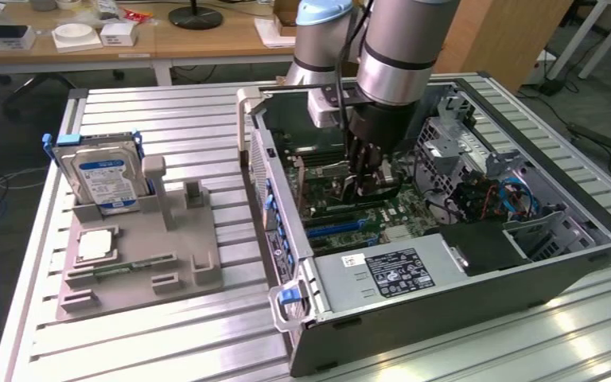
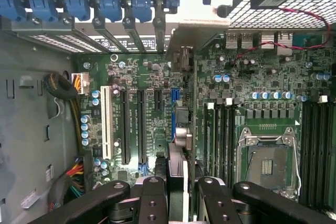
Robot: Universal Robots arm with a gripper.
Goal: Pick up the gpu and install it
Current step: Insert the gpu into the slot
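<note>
Right now our end effector [image 2: 184,203] is clamped on the gpu [image 2: 185,174], which it holds edge-on over the motherboard [image 2: 142,77] inside the open computer case [image 1: 444,318]. We judge that a slight tilt could make its bracket catch the case's rear wall, or its edge miss the slot. Beside the case, a grey holder [image 1: 136,278] holds the hard drive [image 1: 99,175] upright.
</note>
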